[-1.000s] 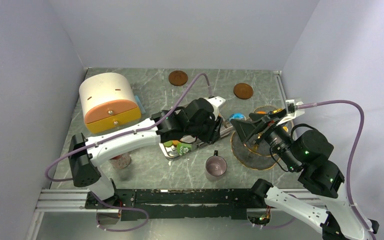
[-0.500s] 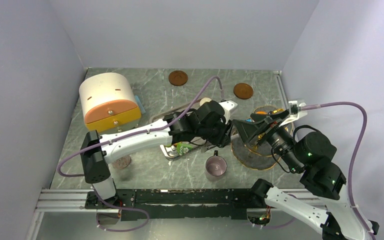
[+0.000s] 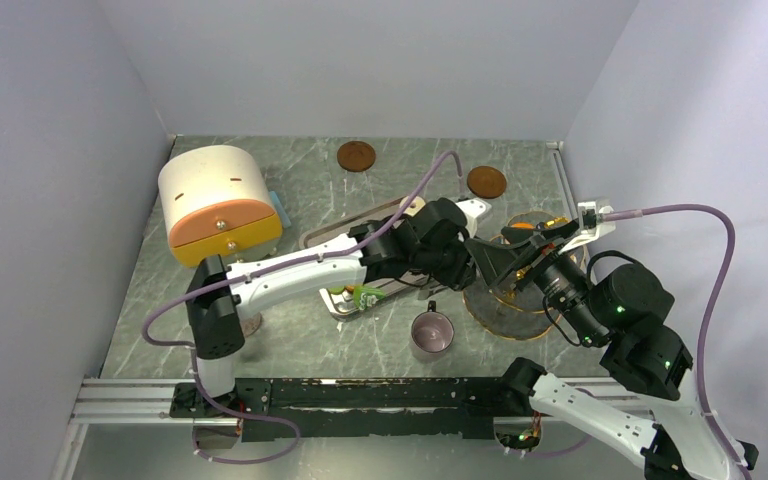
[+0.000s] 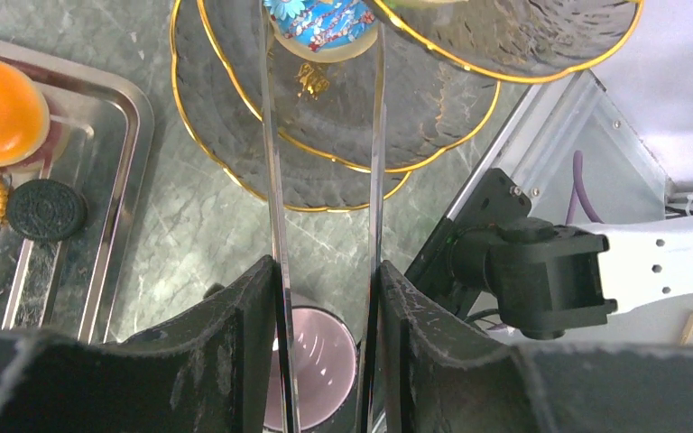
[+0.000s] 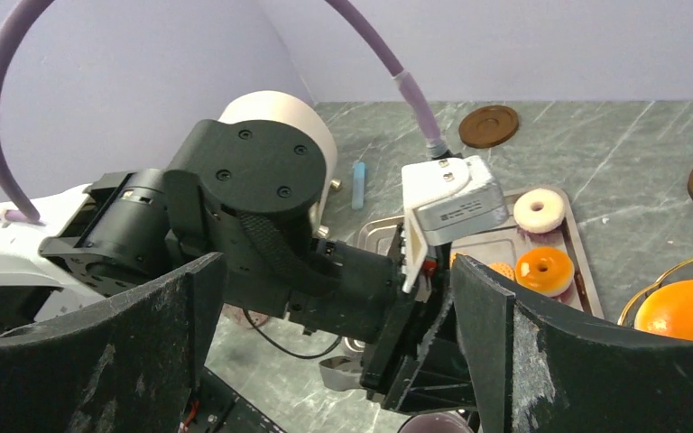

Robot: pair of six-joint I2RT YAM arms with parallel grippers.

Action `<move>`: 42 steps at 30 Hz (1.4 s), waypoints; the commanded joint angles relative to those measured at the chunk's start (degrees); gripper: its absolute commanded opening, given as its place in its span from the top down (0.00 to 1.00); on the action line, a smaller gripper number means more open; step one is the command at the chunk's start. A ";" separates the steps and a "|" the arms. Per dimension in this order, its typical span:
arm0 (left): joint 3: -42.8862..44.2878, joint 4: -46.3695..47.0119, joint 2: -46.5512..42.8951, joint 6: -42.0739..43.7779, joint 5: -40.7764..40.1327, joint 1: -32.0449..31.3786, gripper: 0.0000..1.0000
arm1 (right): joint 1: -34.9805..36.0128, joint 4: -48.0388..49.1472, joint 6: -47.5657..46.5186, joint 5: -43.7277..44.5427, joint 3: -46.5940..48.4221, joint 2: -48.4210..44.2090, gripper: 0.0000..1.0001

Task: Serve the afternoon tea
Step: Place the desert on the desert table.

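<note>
My left gripper [image 4: 325, 271] is shut on steel tongs [image 4: 272, 162]. Their tips pinch a blue patterned treat [image 4: 325, 23] above the gold-rimmed glass plates [image 4: 235, 171]. The pinkish mug [image 3: 431, 333] stands upright on the table right below the left gripper, its mouth showing between the tong blades [image 4: 316, 361]. An orange ring [image 4: 0, 113], a black cookie [image 4: 47, 209] and a cream ring [image 5: 539, 209] lie in the steel tray [image 4: 131, 135]. Another orange treat [image 5: 686, 308] sits on a glass plate. My right gripper [image 5: 338, 271] hangs open above the plates, facing the left wrist, with nothing in it.
A cream box with an orange drawer [image 3: 218, 205] stands at the back left. Two brown coasters [image 3: 356, 155] [image 3: 486, 181] lie near the back wall. A jar [image 3: 245, 322] is partly hidden behind the left arm. The right arm's base [image 4: 532, 271] is on the front rail, in front of the plates.
The left arm has moved a little to the right, carrying the tongs and the blue treat further over the glass plates. The right gripper has barely moved.
</note>
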 commanded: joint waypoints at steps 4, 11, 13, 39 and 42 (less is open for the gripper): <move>6.30 0.92 3.25 1.86 -0.37 -0.35 0.55 | -0.02 1.48 0.02 -0.07 -0.01 -1.07 0.02; 8.91 -1.08 5.38 2.24 -0.68 -0.35 0.51 | 0.03 1.83 -0.37 0.13 -0.30 -0.95 0.02; 9.31 -1.63 5.68 2.38 -0.88 -0.35 0.50 | 0.03 1.98 -0.41 0.02 -0.34 -0.95 0.02; 11.09 -4.29 5.97 2.29 -0.88 -0.35 0.41 | -0.03 1.20 -0.28 1.08 -0.14 -1.39 0.02; 10.56 -3.78 4.97 2.42 -0.88 -0.37 0.42 | -0.02 1.20 -0.26 1.11 -0.34 -1.33 0.02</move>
